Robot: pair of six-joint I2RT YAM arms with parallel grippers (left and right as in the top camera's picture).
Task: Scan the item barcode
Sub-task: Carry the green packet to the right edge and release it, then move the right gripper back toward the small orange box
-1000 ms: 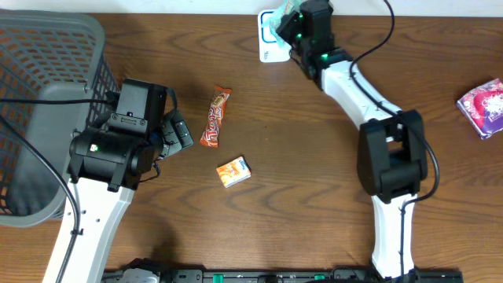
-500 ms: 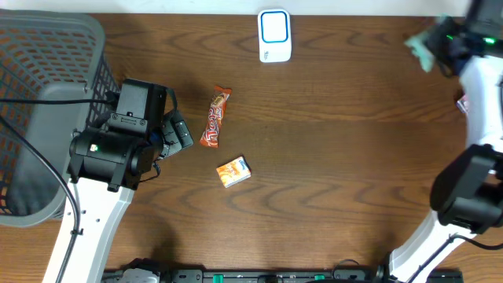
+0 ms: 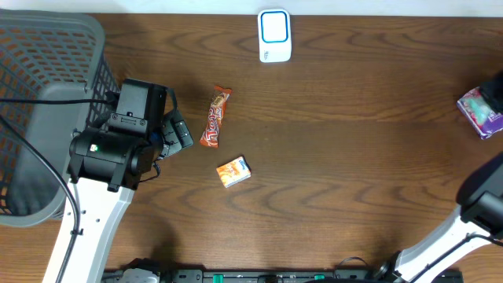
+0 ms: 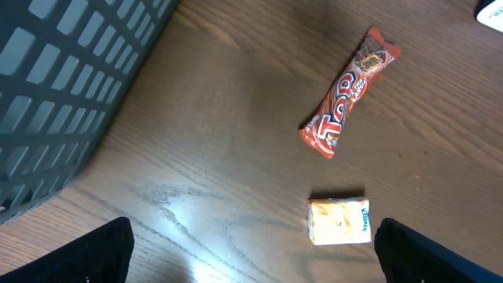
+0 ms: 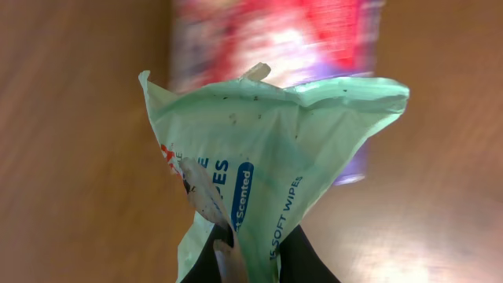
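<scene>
Dark brown wood-grain table (image 3: 338, 165), long streaky grain, soft patch of light glare on its surface

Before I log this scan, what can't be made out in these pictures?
Wipes pack barcode: right wrist view, none on the side shown.
Pink packet: overhead, cut by the right edge; right wrist, blurred.
Right claw: overhead, partly out of frame; wrist view, mostly behind the pack.

Top-down overhead, close wrists; bar (image 3: 214, 117) probably shared
</scene>
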